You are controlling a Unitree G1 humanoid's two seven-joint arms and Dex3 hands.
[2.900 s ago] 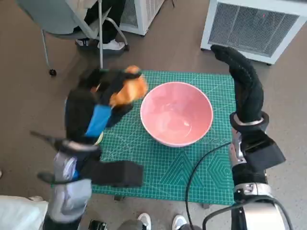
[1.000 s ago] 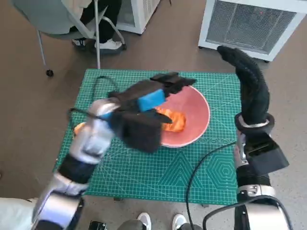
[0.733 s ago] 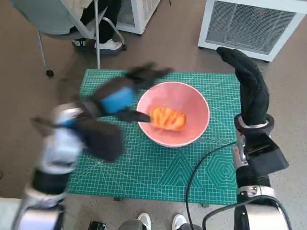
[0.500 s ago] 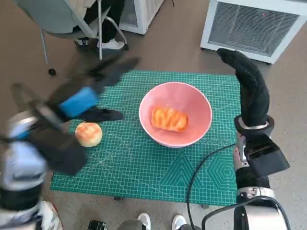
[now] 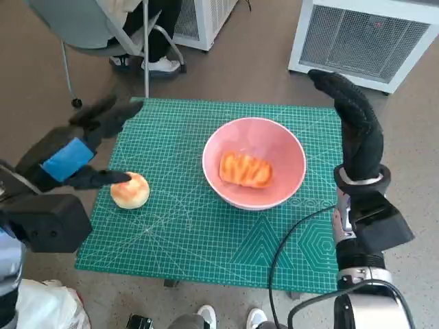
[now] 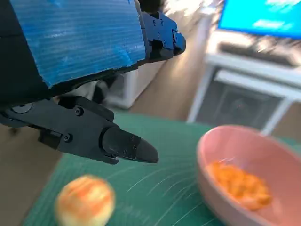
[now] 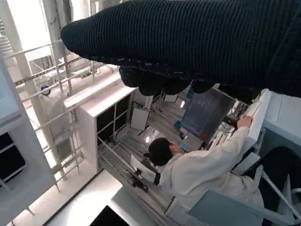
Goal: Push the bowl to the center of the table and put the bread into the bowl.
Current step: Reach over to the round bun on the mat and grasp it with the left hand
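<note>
Green cutting mat [image 5: 206, 233] over a small table, brown floor around. Left hand [image 5: 68, 154]: empty, fingers spread. Right hand [image 5: 353, 127]: raised, holds nothing; finger state cannot be told. Bowl [image 5: 291, 147], pink, between the hands: probably rigid, light, slides easily if pushed at its wall. Contents: one bread [image 5: 245, 169], likely soft and crushable. Round bun [image 5: 129, 190] lies just beside the left fingers [image 6: 124, 143].
</note>
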